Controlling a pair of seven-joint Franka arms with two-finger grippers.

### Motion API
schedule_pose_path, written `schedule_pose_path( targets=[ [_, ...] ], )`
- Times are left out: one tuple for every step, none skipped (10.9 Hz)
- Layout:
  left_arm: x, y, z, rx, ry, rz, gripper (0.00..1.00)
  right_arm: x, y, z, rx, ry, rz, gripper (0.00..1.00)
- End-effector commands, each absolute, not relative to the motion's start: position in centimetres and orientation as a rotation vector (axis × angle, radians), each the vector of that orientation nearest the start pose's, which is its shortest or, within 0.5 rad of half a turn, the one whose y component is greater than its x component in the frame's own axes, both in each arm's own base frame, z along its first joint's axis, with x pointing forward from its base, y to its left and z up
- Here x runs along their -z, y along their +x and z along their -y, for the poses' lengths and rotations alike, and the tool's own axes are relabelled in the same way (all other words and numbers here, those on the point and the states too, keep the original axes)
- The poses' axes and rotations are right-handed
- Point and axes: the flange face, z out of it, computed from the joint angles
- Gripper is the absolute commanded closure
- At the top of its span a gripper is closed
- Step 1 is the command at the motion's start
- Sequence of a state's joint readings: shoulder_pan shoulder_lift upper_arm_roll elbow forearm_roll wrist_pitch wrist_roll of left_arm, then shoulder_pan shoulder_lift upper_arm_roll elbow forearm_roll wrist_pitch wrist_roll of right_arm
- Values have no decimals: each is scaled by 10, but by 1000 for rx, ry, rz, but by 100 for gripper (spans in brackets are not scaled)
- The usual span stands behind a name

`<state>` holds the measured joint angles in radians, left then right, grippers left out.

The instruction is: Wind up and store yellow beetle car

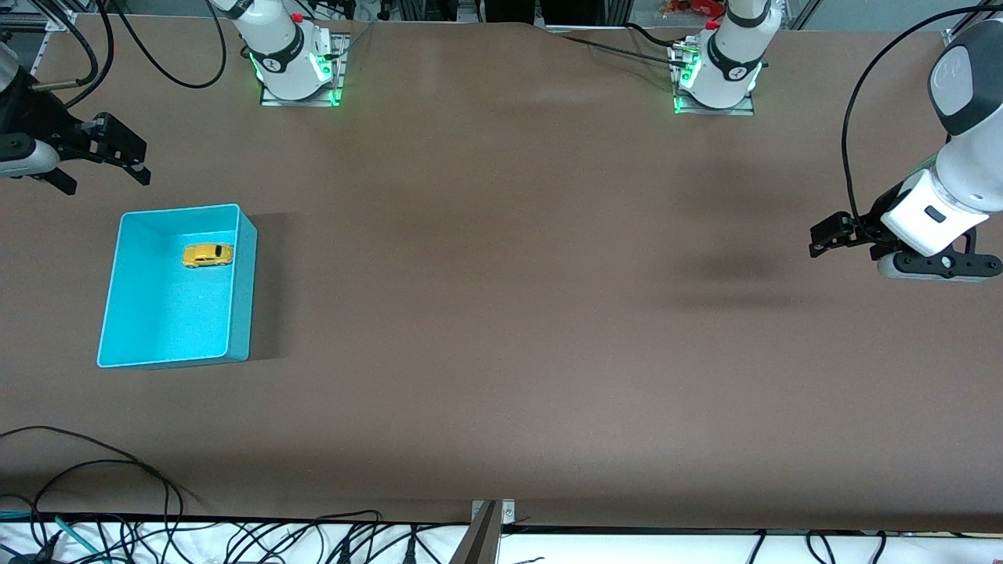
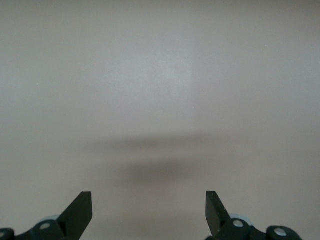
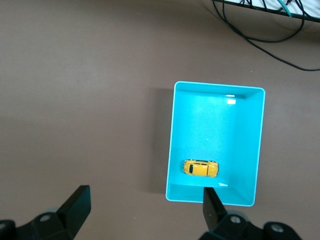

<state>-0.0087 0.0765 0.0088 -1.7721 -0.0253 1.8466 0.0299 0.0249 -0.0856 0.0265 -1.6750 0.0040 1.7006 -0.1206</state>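
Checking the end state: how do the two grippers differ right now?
The right gripper hangs over the table beside the turquoise bin that holds the yellow car; the left gripper is over bare table at the left arm's end. Both are open and empty.

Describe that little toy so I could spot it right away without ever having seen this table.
Look at the brown table and find the open turquoise plastic bin toward the right arm's end. Inside it, in the part farther from the front camera, lies the small yellow beetle toy car. It is the only thing in the bin, rounded with dark windows, bright yellow against turquoise.
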Motion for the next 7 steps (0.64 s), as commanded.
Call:
schedule_pose_path(
  targets=[
    [-511,585,-1,-14,-3153,-91,0,-643,539,-31,169,-3140,271,0],
    [-510,585,-1,-19,-3154,-93,0,-644,540,-30,178,-3139,264,0],
    [-512,585,-1,-14,-3153,-94,0,-643,541,-32,178,-3139,266,0],
    [-512,585,-1,-14,-3153,-91,0,-644,541,-32,183,-3137,261,0],
    [-512,585,-1,-14,-3153,-91,0,-644,541,-32,183,-3137,261,0],
    [-512,585,-1,-14,-3155,-91,0,-643,541,-32,181,-3133,260,0],
    [-512,585,-1,-14,-3154,-89,0,-643,541,-32,181,-3133,260,0]
  ],
)
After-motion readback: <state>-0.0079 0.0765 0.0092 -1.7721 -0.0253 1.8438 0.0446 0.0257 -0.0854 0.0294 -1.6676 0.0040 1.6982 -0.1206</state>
